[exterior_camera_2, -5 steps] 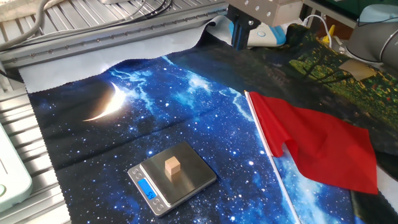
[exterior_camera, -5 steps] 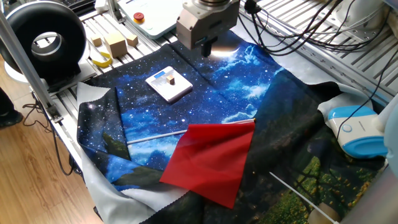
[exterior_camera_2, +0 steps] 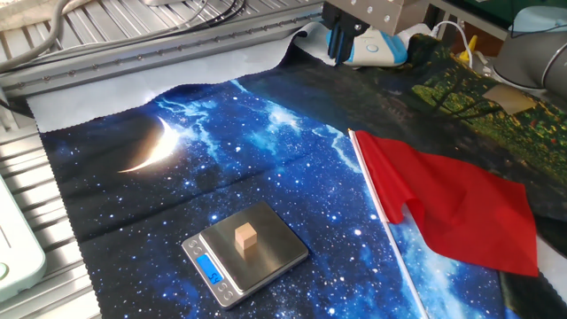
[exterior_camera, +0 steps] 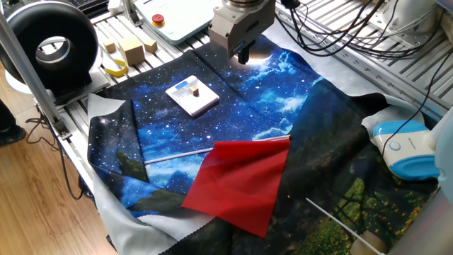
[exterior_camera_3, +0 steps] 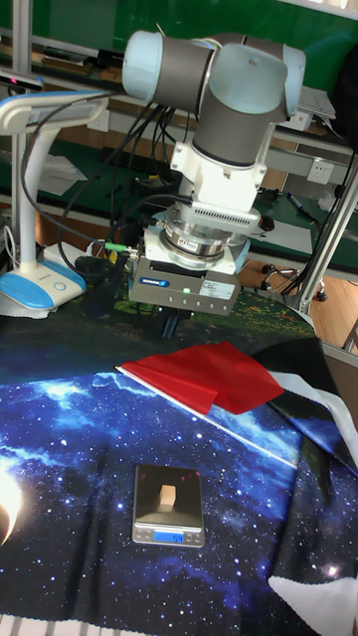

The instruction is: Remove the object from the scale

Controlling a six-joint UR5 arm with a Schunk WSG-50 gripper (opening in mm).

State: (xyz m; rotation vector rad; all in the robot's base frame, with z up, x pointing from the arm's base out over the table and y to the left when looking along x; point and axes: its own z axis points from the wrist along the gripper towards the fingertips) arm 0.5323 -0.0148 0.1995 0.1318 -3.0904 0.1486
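The hand (exterior_camera: 243, 55) is hanging in the air above the far part of a dark blue starry cloth (exterior_camera_2: 221, 168) that is covering the desk (exterior_camera: 396, 57). Its fingers are sitting close together, but I cannot tell if they are fully pressed together; they are pinching nothing.

The little wooden cube (exterior_camera_2: 245, 237) is sitting on the middle of the scale (exterior_camera_2: 275, 252), well away from the hand and lower down. The scale is lying flat on the cloth, and its blue display strip (exterior_camera_2: 211, 267) is glowing on the edge farthest from the hand.

A red cloth (exterior_camera: 241, 180) is lying off to one side of the hand, with a thin pale stick (exterior_camera: 177, 153) along its edge. A white-and-blue rounded device (exterior_camera: 407, 147) is resting farther off near the cloth's edge.

Behind the hand, bare metal slats of the desk are showing. Pale wooden blocks (exterior_camera: 131, 49) and a round black thing (exterior_camera: 49, 46) are sitting there. Black cables (exterior_camera: 333, 35) are trailing across the slats. A brown wooden floor (exterior_camera: 35, 205) is showing beside the desk.
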